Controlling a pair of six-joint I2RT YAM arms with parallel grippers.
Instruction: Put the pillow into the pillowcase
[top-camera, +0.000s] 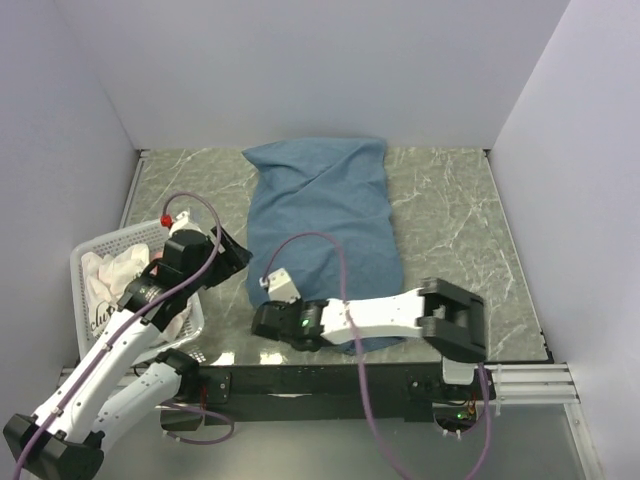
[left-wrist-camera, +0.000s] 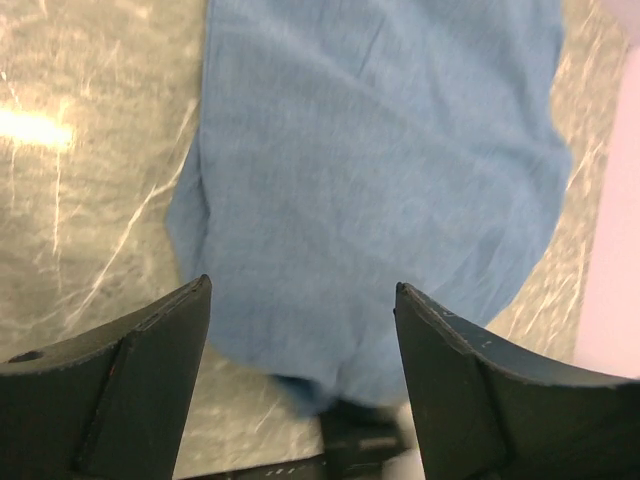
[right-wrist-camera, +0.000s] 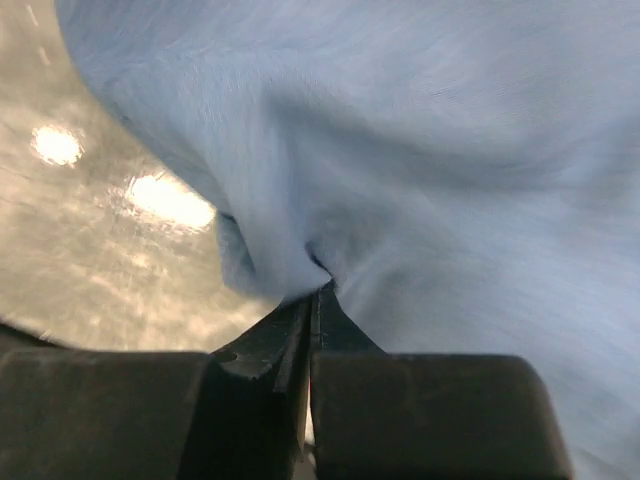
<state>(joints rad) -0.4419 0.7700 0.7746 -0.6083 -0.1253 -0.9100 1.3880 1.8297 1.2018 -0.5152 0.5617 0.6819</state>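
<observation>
The blue pillowcase (top-camera: 325, 225) lies lengthwise down the middle of the marble table (top-camera: 450, 220) and looks plump. The pillow is hidden; no cream fabric shows. My right gripper (top-camera: 262, 320) is at the pillowcase's near left corner. In the right wrist view its jaws are shut (right-wrist-camera: 318, 292), with the pillowcase (right-wrist-camera: 450, 150) puckered at the tips. My left gripper (top-camera: 238, 258) hovers just left of the pillowcase beside the basket. In the left wrist view it stands open (left-wrist-camera: 303, 290) with nothing between its fingers, above the pillowcase (left-wrist-camera: 380, 170).
A white plastic basket (top-camera: 95, 255) holding crumpled white cloth (top-camera: 112, 282) stands at the table's left edge, under the left arm. White walls close in the back and both sides. The right arm's link (top-camera: 390, 315) lies across the pillowcase's near end.
</observation>
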